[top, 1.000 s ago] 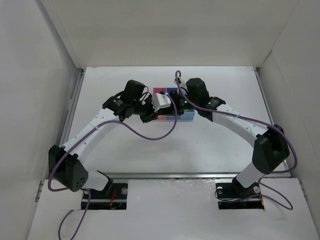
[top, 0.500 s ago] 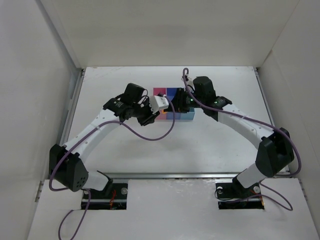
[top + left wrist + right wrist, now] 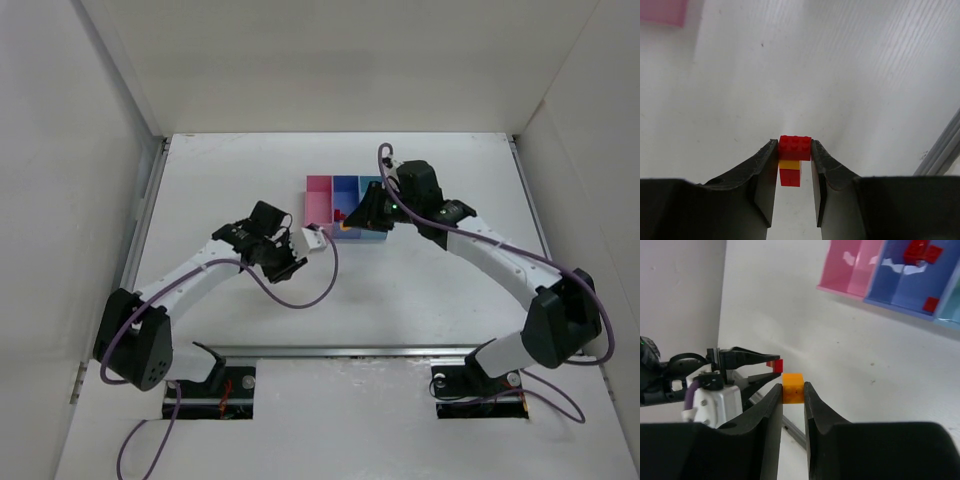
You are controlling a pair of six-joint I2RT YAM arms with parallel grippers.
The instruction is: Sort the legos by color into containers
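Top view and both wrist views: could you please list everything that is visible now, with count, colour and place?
tray: one; three joined bins, pink, blue, light cyan; far middle of the table
red bricks: at least three; red; inside the blue bin
brick stack: one; red with a yellow-orange layer; between the left fingers
orange brick: one; orange; between the right fingers
table: one; white
cables: purple; along both arms
left gripper: shut on the brick stack, near-left of the tray
right gripper: shut on the orange brick, at the tray's near edge
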